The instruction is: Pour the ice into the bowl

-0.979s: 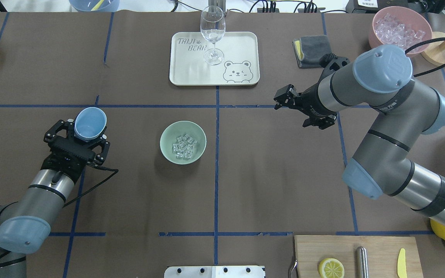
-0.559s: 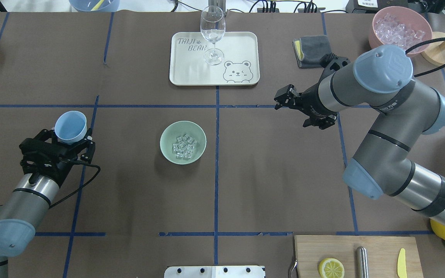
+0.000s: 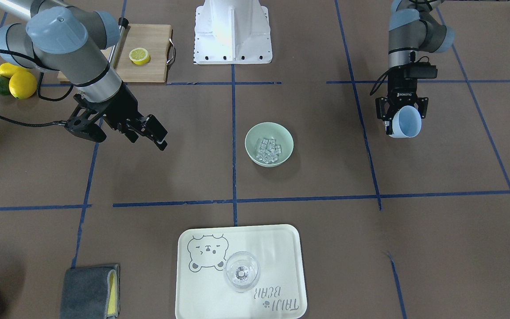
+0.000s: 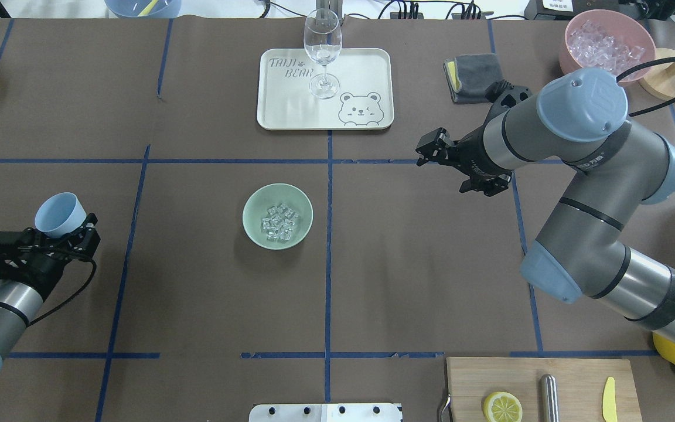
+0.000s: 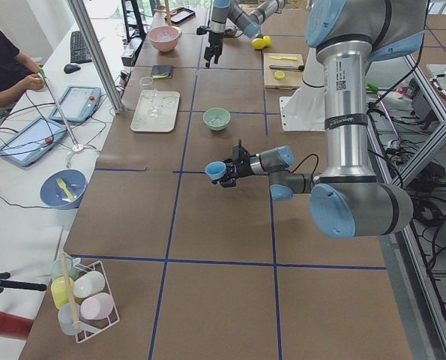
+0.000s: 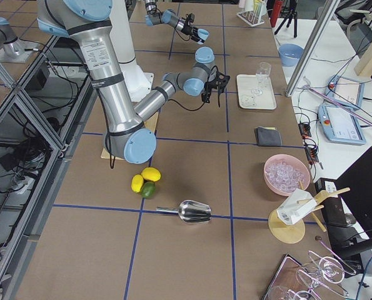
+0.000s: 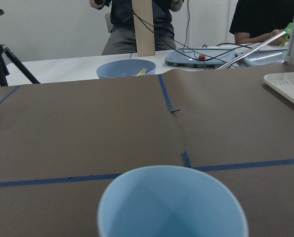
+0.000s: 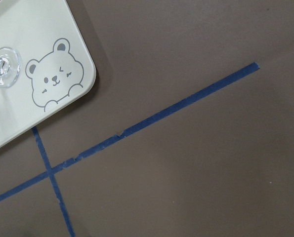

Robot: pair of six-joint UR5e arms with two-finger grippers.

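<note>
The left end effector (image 4: 63,230) is clenched on the blue cup (image 4: 58,212), its fingers pinching the cup's wall low down, and it carries the cup near-upright, just above the counter (image 4: 197,305). The left wrist view looks straight into the cup, and nothing lies inside; it reads as empty. Well off to the robot's right of this end effector, toward the middle of the counter, stands the bowl (image 4: 254,218), upright and untouched by either arm. The ice (image 4: 279,223) sits heaped in the bowl's bottom, a small cluster of clear cubes, and I see no cube on the brown surface around it. Farther on past the bowl, the right end effector (image 4: 457,165) hangs over bare counter with its fingers spread apart and nothing between them. Beyond it and ahead of it lies the cream tray (image 4: 367,64) with a wine glass (image 4: 322,50) standing on it, and farthest off, at the counter's corner behind the right arm, a pink tub (image 4: 572,55) holds more ice. Judged from this layout, the pour itself looks done: the ice is in the bowl and the cup is clear of it. What seems left is only to set the empty cup down and release it
</note>
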